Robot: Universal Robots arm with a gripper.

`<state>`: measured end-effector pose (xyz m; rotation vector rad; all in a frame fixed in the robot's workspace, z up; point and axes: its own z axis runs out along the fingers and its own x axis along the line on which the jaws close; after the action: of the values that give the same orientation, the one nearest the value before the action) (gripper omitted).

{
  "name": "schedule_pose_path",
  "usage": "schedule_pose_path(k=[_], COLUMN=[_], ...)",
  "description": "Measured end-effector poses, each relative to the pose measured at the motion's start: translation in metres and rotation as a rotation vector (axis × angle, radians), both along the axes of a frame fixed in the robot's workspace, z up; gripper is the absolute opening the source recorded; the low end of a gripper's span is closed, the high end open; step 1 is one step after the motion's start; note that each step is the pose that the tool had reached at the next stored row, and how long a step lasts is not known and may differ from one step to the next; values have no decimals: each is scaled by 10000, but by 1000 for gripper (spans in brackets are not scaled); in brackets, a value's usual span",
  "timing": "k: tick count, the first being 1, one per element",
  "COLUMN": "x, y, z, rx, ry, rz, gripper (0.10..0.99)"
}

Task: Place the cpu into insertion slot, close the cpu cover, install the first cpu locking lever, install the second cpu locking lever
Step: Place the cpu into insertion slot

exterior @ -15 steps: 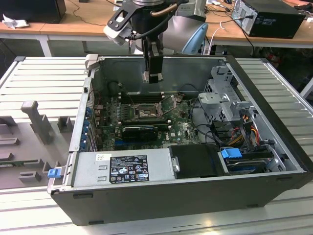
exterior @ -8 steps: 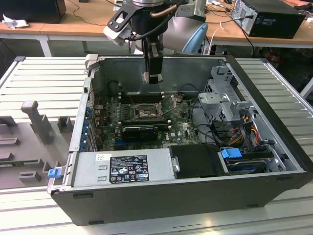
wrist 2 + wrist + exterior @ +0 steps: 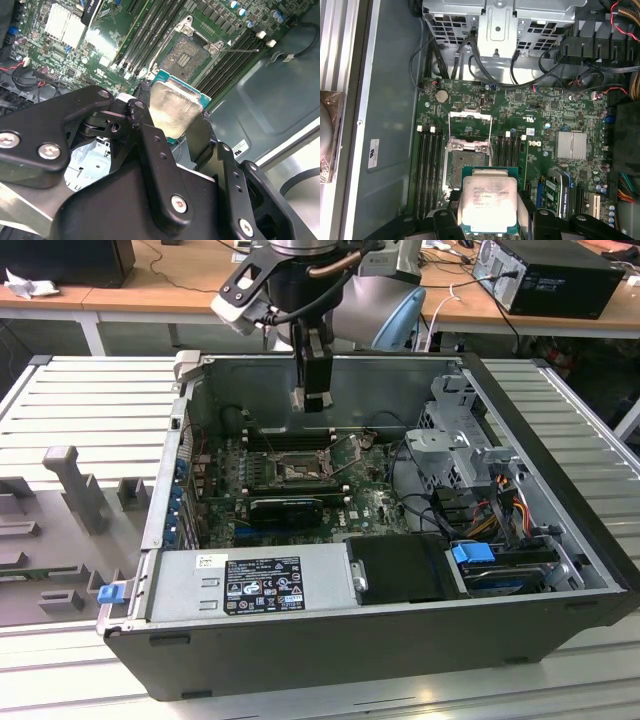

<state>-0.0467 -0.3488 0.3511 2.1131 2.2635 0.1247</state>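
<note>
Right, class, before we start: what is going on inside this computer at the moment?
The robot arm's black pincer is shut on the small flat square cpu with a silvery metal face, holding it in the air above the green motherboard inside the open black computer case. The small square insertion slot with a dark centre is bare, and the thin silvery metal cpu cover is swung open beside it. The chip is not yet seated.
</note>
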Motion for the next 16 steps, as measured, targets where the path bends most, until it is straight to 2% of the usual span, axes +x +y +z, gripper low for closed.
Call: schedule_pose_path(k=[16], x=[0], y=[0], z=[-32], rx=[0], ry=[0], rz=[-75], gripper=[529])
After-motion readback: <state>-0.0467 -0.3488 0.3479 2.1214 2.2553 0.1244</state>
